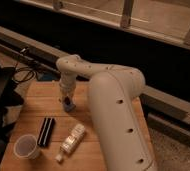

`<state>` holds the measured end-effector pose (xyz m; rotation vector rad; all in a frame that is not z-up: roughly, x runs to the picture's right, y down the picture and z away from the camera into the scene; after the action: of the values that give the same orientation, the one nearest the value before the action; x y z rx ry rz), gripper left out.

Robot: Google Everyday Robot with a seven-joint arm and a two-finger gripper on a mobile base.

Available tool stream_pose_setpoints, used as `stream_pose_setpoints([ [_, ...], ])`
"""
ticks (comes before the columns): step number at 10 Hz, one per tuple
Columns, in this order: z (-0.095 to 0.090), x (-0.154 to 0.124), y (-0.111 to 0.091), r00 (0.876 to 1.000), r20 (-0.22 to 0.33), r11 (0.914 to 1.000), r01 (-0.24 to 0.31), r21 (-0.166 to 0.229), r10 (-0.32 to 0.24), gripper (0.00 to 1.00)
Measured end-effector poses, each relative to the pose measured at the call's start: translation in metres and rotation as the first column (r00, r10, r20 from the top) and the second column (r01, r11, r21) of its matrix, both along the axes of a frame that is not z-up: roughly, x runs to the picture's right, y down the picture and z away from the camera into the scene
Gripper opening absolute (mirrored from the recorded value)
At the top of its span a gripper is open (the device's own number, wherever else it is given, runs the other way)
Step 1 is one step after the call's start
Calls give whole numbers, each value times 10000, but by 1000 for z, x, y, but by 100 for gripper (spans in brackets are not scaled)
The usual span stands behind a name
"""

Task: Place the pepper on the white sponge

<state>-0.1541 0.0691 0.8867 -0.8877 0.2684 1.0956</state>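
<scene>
Claw (67,99) at the wooden surface (35,102), touching a small bluish item (70,107); its grip state cannot be told. Nearer: black bar (46,131), white bottle (72,138), cup (26,146).

A white bottle (73,138), pale and oblong, lies diagonally toward the near edge of the wooden tabletop (40,102), apart from the gripper (68,104) hanging low farther back.
</scene>
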Motion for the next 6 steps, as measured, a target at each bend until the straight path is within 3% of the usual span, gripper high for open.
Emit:
stream_pose_setpoints([
  [1,6,14,6,9998,-92,9997,-194,-165,193,73],
  [2,8,16,8,9997,-53,9994,-249,-226,248,79],
  [6,14,-11,28,9991,270,9976,-325,-604,341,80],
])
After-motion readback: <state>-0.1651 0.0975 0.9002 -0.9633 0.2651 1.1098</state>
